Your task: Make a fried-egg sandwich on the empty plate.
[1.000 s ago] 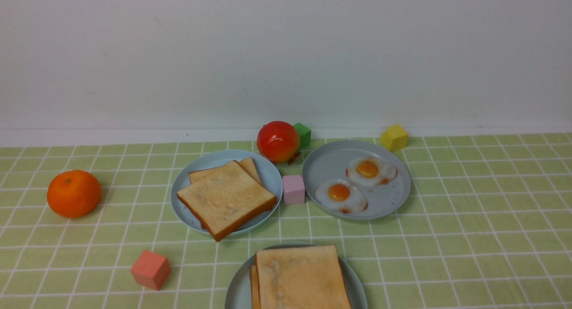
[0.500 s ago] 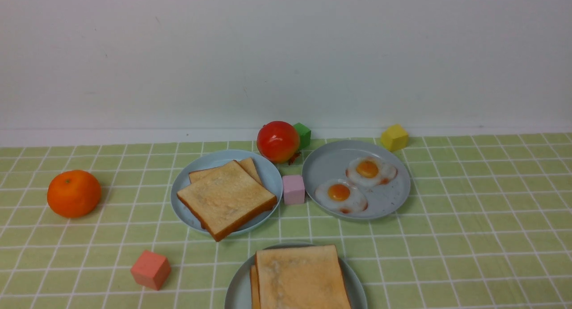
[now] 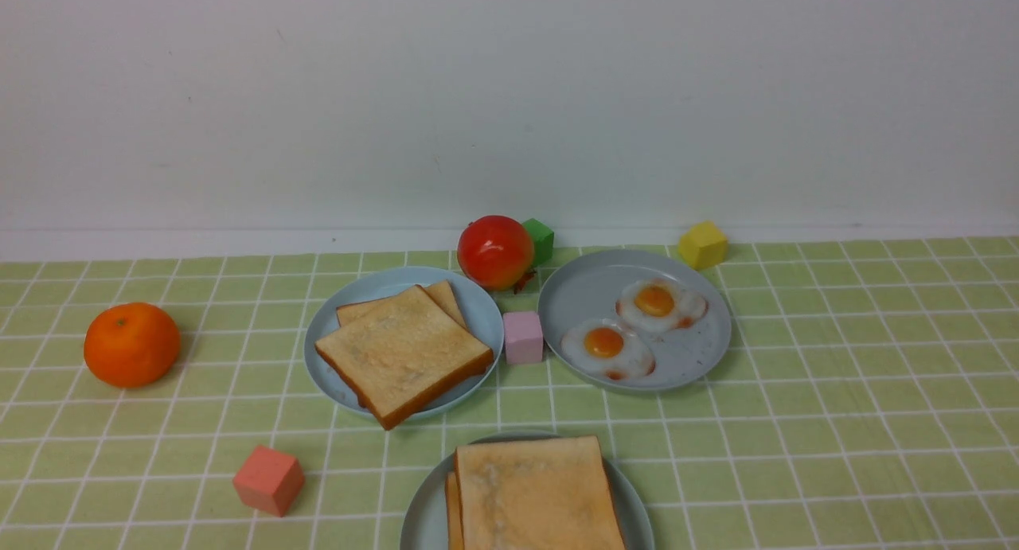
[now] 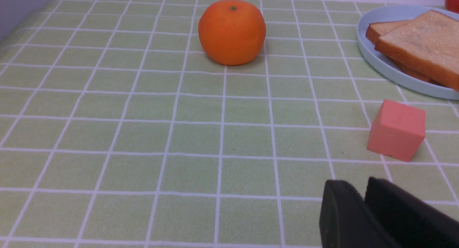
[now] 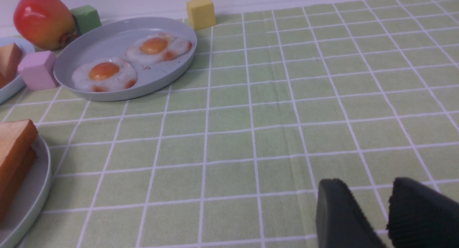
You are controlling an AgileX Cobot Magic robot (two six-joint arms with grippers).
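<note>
Golden toast [image 3: 535,494] tops the sandwich on the nearest plate [image 3: 637,506] at bottom centre, so assembly looks finished. Left hand [image 4: 364,201] narrow and empty, right hand [image 5: 389,201] slightly parted and empty; next they need only keep clear.

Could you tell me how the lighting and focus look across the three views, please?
Front view: soft even light, faint shadow beside the orange, nearest plate cropped. Left wrist view: sharp cloth, left tool dark, slightly blurred. Right wrist view: glossy highlights on the eggs, right tool blurred.
</note>
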